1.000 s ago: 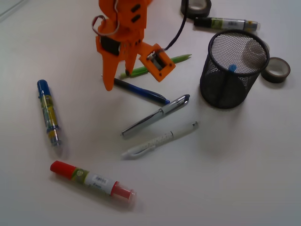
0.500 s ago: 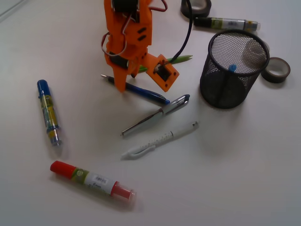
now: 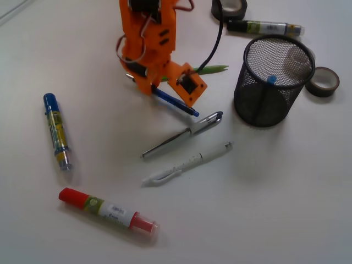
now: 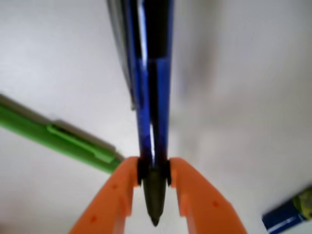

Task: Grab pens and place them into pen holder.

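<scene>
Gripper [image 4: 154, 181]: orange; pressed shut on both sides of the blue pen near its dark tip; in the front view [image 3: 147, 82], down low near the top middle of the table
Blue pen [image 4: 150, 87]: pinched between the two orange fingers [image 4: 117, 195]; in the front view [image 3: 179, 103], sticking out from under the gripper toward the lower right; cannot tell if lifted or lying on the table
Green pen [image 3: 206, 70]: lying just behind the gripper, partly hidden by it; in the wrist view [image 4: 58, 139], just beside the left finger
Silver pen [image 3: 181, 135]: flat on the table, below the blue pen, near it but apart
White pen [image 3: 187, 163]: flat on the table, just below the silver pen
Pen holder [image 3: 273, 80]: black mesh cup; standing upright on the right; something with a blue top inside
Blue marker [image 3: 56, 131]: lying far left, well apart from the gripper
Red marker [image 3: 107, 209]: lying at the bottom left
Marker by the tape [image 3: 264, 27]: lying behind the pen holder, at the top
Tape rolls: one dark roll at the top edge [image 3: 229, 7]; one just right of the pen holder [image 3: 323, 81]
Table [image 3: 286, 198]: white, plain
</scene>
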Robot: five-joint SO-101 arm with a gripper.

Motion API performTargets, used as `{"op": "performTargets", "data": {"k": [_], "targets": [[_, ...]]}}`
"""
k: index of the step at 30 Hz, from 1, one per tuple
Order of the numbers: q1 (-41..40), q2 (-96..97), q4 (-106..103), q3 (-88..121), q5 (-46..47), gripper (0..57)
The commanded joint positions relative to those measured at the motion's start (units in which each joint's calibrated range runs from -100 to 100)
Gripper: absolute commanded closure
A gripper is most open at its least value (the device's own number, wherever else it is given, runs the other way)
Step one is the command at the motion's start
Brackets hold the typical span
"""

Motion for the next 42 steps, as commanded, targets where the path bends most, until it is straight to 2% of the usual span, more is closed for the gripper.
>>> {"op": "performTargets", "data": {"k": [1, 4, 11, 18, 23, 29, 40, 42], "targets": [[0.0, -14.1, 4.1, -1.8, -4.2, 57.1], [-1.4, -25.8, 4.9, -1.6, -8.6, 57.1], [-10.9, -49.0, 0.1, 3.1, -18.0, 57.1], [-21.0, -60.5, -34.9, 27.5, -22.3, 57.0], [-25.7, -59.5, -67.4, 46.9, -25.3, 57.0], [-27.2, -50.3, -98.5, 60.3, -28.0, 57.0], [-28.7, -27.1, -122.5, 60.6, -31.0, 56.8], [-28.7, -24.7, -124.5, 60.6, -31.0, 55.4]]}}
